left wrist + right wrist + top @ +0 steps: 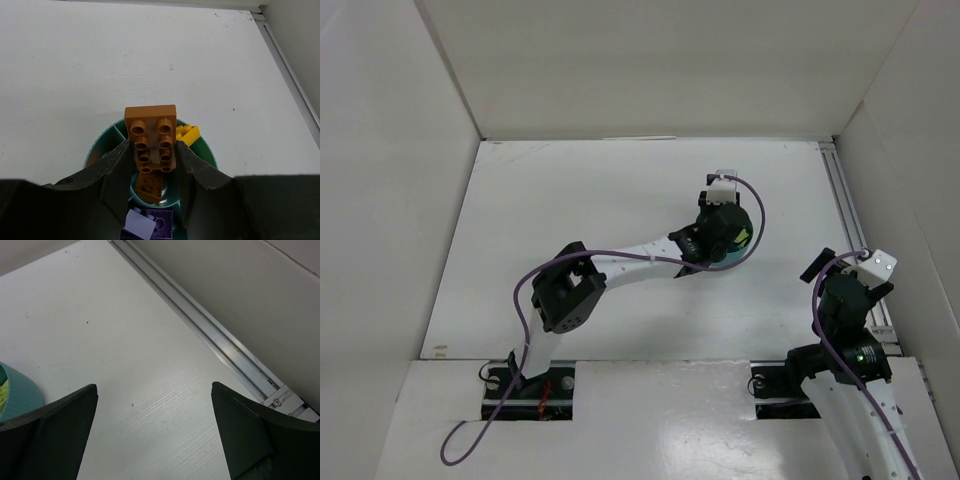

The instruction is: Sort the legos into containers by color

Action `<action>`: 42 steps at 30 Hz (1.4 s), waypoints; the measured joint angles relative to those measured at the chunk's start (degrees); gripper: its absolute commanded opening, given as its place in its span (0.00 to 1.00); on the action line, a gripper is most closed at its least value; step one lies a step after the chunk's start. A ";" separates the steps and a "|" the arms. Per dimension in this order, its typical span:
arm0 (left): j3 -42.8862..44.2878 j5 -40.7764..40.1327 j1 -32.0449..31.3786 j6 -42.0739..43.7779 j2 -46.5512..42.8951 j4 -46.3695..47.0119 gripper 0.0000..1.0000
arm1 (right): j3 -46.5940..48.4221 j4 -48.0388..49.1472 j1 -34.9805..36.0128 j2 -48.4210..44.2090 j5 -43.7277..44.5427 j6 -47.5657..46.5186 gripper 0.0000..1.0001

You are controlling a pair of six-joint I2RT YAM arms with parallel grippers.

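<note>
My left gripper (153, 150) is shut on a brownish-orange lego (151, 131), which it holds studs-up above the round teal tub of containers (95, 150). A second brownish-orange lego (149, 185) lies in the tub's central cup right under it. A yellow lego (187, 134) sits in a wedge to the right and a purple one (162, 223) in the near wedge. From above, the left gripper (720, 232) covers most of the tub (738, 257). My right gripper (154, 387) is open over bare table, with the tub's wall (22, 392) at its left.
An aluminium rail (210, 327) runs along the table's right edge, close to the right gripper (825, 268). White walls enclose the table on the left, back and right. A lime-green patch (2, 391) shows inside the tub's rim.
</note>
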 measured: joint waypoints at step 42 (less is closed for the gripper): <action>-7.41 0.72 -0.35 -4.07 -20.13 -7.56 1.00 | -0.31 3.58 0.00 2.38 -4.63 -6.14 0.99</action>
